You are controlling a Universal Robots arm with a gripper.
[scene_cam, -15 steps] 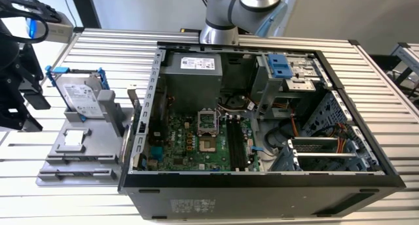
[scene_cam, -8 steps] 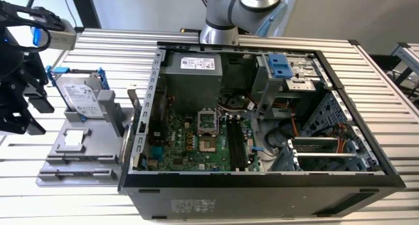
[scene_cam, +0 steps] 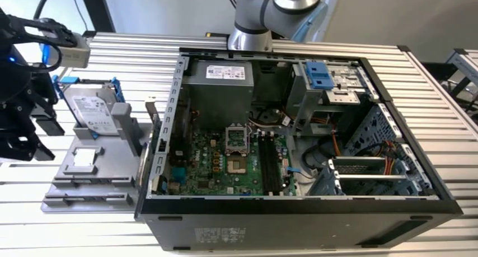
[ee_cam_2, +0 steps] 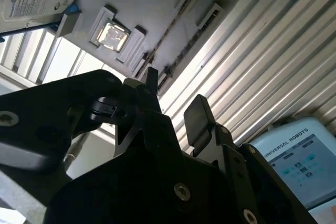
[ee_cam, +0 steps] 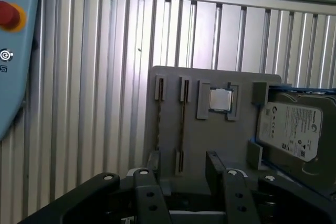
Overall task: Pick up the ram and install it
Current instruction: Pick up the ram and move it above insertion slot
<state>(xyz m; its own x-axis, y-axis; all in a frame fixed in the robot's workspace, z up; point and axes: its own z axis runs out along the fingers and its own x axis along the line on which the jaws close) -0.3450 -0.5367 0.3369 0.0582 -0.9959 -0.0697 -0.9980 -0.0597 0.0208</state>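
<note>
In the first wrist view the black pincer [ee_cam: 184, 158] is cut off at the picture's edge, so that only its two fingers [ee_cam: 215, 163] and part of its body are seen. The long, thin dark ram [ee_cam: 181, 125] is seen edge-on in a slot of the grey plastic holder [ee_cam: 210, 140], its faces hidden; whether the neighbouring slot is also filled cannot be told. The silver white-labelled hard drive [ee_cam: 294, 129] is cropped by the edge. In the exterior view the grey robot arm [scene_cam: 254, 27] is cut off above, and the ribbed metal tabletop [scene_cam: 89, 234] at the lower edge

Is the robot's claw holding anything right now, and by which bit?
Nothing. The gripper is open and empty, close to the ram in its grey tray.
</note>
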